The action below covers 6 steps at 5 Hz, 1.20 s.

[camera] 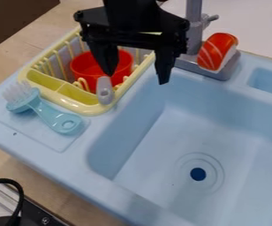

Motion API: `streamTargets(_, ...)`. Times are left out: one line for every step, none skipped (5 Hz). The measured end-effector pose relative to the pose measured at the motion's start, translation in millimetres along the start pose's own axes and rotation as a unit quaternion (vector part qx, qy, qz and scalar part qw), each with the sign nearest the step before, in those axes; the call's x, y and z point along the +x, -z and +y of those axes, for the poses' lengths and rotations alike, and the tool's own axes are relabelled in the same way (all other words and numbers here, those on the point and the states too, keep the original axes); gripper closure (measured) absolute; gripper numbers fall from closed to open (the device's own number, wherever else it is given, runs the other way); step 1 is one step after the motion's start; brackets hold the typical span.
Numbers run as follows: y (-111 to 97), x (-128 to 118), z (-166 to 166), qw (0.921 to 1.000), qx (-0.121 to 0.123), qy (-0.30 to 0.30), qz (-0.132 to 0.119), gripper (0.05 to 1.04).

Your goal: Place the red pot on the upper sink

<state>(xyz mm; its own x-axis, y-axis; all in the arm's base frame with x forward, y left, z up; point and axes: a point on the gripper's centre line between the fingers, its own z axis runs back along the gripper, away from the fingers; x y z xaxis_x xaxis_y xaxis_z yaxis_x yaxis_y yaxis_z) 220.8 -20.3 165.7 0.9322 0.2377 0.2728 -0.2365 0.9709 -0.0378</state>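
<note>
Inside yellow rack [79, 107], red pot [89, 69]

loc: toy kitch.; lt-blue sink [153, 154] w/ tap [194, 33]; dish rack [73, 104]; brush [48, 113]

Near the black jaws, red is seen on the pot [86, 68], grey on its handle [104, 92] and pale yellow on the rack [79, 106]. Beside them, the toy sushi [218, 49] is striped white over orange-red. Beneath them, the sink [153, 176] is coloured light blue, its drain [198, 174] dark blue.
</note>
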Motion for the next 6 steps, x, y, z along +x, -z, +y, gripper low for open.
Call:
streamTargets(2,-4,1,1.0000,0.003,-0.003,0.008,0.085)
streamTargets(4,-10,17,0.9980,0.021,-0.045,0.039,0.085)
streamTargets(3,-10,38,0.9938,0.044,-0.089,0.050,0.085)
streamTargets(11,-5,59,0.9837,0.052,-0.156,0.073,0.085)
streamTargets(14,2,67,0.9762,0.051,-0.191,0.089,0.085)
streamTargets(17,2,70,0.9711,0.045,-0.213,0.098,0.085)
